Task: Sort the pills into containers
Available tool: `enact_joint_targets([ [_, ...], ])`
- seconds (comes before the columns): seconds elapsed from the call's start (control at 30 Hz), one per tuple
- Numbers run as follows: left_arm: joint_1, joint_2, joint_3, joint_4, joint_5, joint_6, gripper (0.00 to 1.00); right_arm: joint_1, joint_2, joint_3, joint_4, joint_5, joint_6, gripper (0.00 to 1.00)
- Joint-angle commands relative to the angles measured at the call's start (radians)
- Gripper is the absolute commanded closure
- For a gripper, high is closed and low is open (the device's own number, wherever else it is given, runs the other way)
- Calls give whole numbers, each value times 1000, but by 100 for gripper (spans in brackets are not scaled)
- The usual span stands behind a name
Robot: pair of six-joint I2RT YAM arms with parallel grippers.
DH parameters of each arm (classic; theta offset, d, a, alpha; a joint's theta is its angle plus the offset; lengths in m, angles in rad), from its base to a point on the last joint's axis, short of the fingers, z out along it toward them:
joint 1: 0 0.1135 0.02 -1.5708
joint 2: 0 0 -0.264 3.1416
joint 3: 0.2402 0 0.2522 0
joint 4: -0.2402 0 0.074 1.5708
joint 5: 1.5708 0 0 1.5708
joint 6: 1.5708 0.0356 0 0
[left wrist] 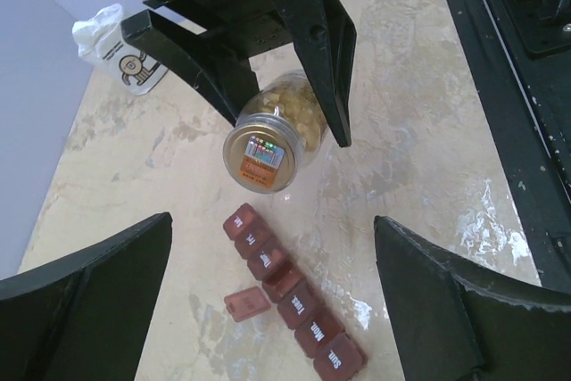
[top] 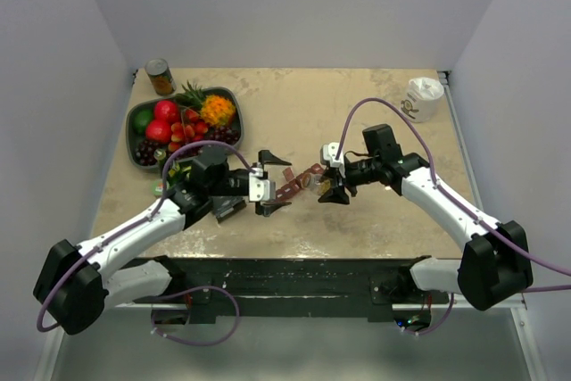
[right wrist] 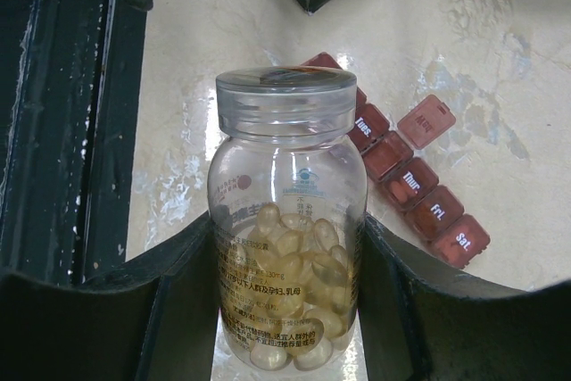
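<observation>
Right gripper (top: 332,186): jaws clamped on either side of a small clear bottle (right wrist: 287,176), its clear lid (right wrist: 285,100) in place. The pills (right wrist: 290,256), yellowish capsules, lie massed inside that bottle. Left gripper (top: 275,183): jaws spread wide, holding nothing. The containers (left wrist: 290,296), a dark red strip of day-marked compartments, lie flat on the tabletop (top: 375,113) between the two grippers, with one flap (left wrist: 247,302) open. The bottle is near one end of the strip.
</observation>
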Motion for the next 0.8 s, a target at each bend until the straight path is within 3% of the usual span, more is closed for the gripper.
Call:
enact_joint_targets([
  [0.0, 2, 56, 63, 53, 107, 55, 2, -3, -18, 17, -10, -52, -32, 100],
  [0.43, -67, 183, 137, 91, 60, 49, 9, -3, -23, 16, -14, -58, -35, 100],
  [0.77, -69, 259, 200, 73, 71, 7, 31, -3, -21, 14, -14, -60, -37, 100],
])
